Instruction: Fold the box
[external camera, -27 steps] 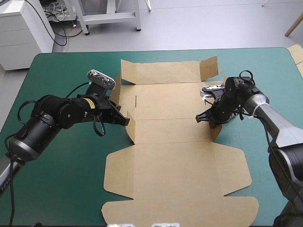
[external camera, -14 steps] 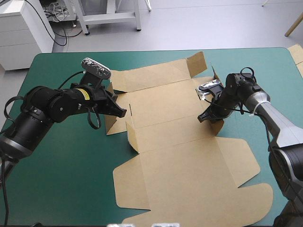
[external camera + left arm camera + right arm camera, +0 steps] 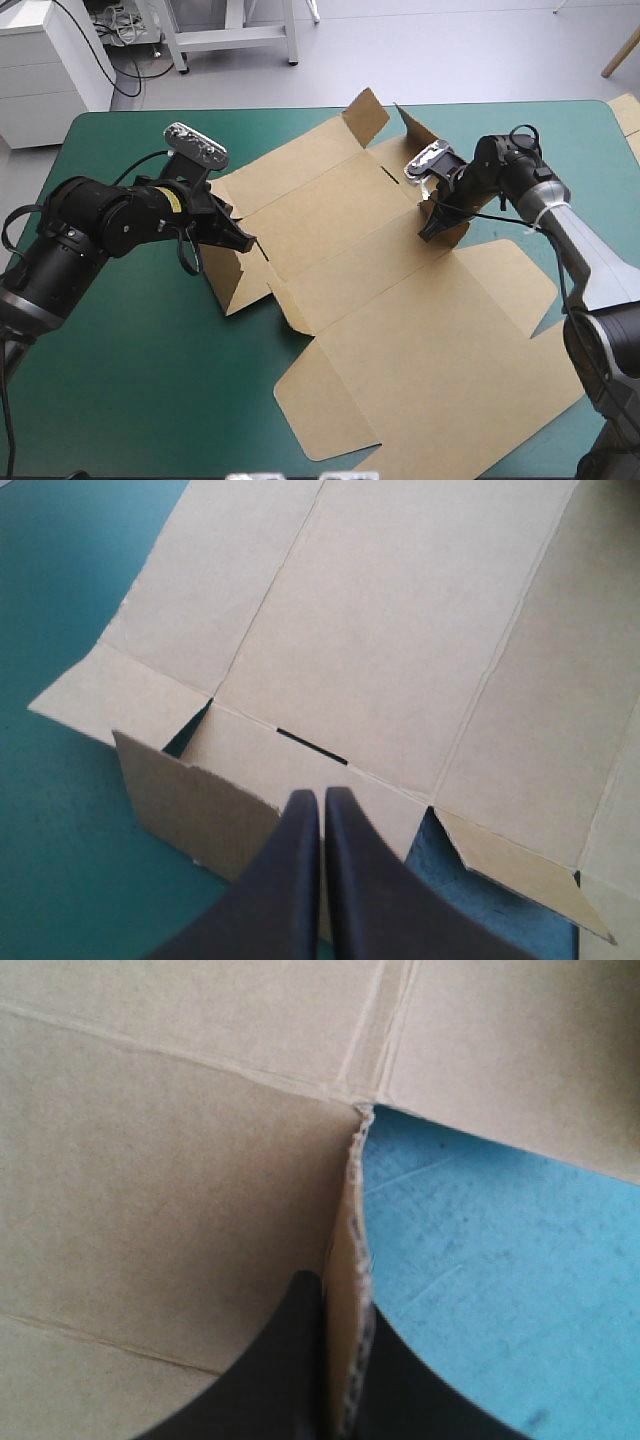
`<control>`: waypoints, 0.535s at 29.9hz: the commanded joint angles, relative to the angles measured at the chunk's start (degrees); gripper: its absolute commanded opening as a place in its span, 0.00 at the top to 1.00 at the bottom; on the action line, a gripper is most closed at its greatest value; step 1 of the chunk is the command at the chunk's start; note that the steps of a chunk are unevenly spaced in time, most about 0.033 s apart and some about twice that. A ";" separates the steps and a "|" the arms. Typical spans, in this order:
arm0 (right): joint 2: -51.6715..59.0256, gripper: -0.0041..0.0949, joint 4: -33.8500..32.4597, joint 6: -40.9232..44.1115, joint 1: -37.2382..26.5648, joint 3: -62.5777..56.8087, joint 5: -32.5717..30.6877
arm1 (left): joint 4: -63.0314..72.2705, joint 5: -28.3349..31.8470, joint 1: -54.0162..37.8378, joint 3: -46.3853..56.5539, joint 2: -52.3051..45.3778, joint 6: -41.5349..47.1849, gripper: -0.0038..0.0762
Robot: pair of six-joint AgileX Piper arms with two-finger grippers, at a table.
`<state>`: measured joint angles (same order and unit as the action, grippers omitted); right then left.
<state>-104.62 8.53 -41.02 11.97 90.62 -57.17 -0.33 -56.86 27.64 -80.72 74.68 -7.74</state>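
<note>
The brown box (image 3: 400,300) is a cut sheet lying askew on the teal-green table (image 3: 110,380), its lid panel toward the near right. My left gripper (image 3: 243,241) is shut on nothing by the raised side flap at the sheet's left. In the left wrist view its black fingers (image 3: 322,798) are closed in front of that flap, with the flat panels (image 3: 400,630) ahead. My right gripper (image 3: 430,233) is shut on the raised flap at the sheet's right. In the right wrist view the board's edge stands between its fingers (image 3: 345,1290), box floor (image 3: 150,1160) on one side and bare cover on the other.
Two small end flaps (image 3: 385,115) stick up at the sheet's far corner. The lid panel (image 3: 470,400) reaches close to the table's near right edge. A pale board edge (image 3: 626,112) shows past the far right corner. Bare cover lies at the near left.
The whole sheet has swung counterclockwise on the table, its lid sliding toward the right. Both grippers stayed shut; the right one moved farther away, the left one slightly left.
</note>
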 commanded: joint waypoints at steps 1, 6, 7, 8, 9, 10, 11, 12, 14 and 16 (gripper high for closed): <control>1.34 0.98 0.55 -5.29 1.81 2.91 2.47 | 0.33 2.87 -0.11 -2.06 -1.61 0.66 0.96; -0.95 0.98 -2.11 -7.25 5.47 3.40 6.63 | 0.74 2.87 -0.11 -2.06 -1.61 0.66 0.96; -1.45 0.98 -2.75 -8.35 6.39 3.52 7.62 | 0.74 2.87 -0.11 -2.06 -1.61 0.66 0.96; -1.78 0.98 -3.56 -9.53 7.34 3.52 8.52 | 0.74 2.87 -0.11 -2.06 -1.61 0.66 0.96; -2.01 0.98 -4.20 -10.63 8.26 3.66 9.54 | 0.74 2.98 -0.11 -2.06 -1.61 0.66 0.96; -2.27 0.98 -4.72 -11.85 9.10 3.66 10.76 | 0.74 2.98 -0.11 -2.06 -1.61 0.66 0.96; -2.37 0.98 -5.49 -13.38 10.06 3.75 12.22 | 0.74 2.98 -0.11 -2.06 -1.61 0.66 0.96; -2.55 0.98 -6.13 -14.42 10.74 3.88 13.37 | 0.88 2.98 -0.11 -2.06 -1.61 0.98 0.96; -2.53 0.98 -6.59 -18.49 12.39 3.88 16.97 | 1.16 2.98 -0.11 -2.06 -1.61 1.12 0.96; -2.53 0.98 -6.59 -22.81 13.79 3.88 19.67 | 1.16 2.87 -0.11 -2.06 -1.61 1.12 0.96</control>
<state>-110.29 2.95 -56.64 24.10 92.42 -44.20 0.00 -56.86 27.64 -80.83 74.68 -7.31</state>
